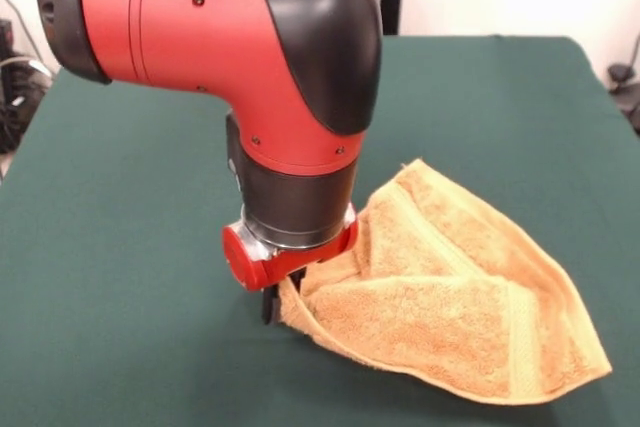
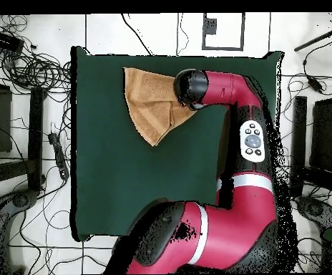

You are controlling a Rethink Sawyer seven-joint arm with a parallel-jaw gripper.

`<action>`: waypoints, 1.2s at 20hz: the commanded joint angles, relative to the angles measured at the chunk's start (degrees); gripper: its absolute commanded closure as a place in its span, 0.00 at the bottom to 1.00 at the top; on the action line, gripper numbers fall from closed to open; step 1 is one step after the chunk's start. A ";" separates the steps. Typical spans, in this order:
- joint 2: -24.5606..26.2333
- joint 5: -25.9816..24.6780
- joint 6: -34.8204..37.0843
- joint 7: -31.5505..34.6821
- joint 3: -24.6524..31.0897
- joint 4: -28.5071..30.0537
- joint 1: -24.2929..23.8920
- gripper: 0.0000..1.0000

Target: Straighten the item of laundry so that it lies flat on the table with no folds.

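One towel (image 1: pixel 450 292) corner hidden under the gripper (image 1: pixel 272 307).
Finger spacing cannot be told; the folded cloth is touched at the tool's base.

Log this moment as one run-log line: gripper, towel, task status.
gripper: down at towel's edge, open/shut not visible | towel: folded over, roughly triangular, near a table corner | task: not flat yet

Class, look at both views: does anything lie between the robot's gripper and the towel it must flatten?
Nothing visible does. The gripper is already at the folded towel's edge, down at the green table. No other object lies on the table around the towel.
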 commanded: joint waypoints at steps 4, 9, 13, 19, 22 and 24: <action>4.23 -1.50 9.69 -19.07 10.31 -6.08 0.89 1.00; 5.78 -1.53 12.97 -20.03 11.83 -8.63 1.69 1.00; 7.38 -1.46 13.40 -20.09 12.76 -9.77 1.74 1.00; 7.20 -1.31 12.55 -18.66 12.92 -8.52 1.89 1.00; 6.88 -0.77 11.91 -16.75 12.73 -6.75 1.65 1.00; 7.54 -0.77 12.13 -18.24 13.51 -7.73 1.75 1.00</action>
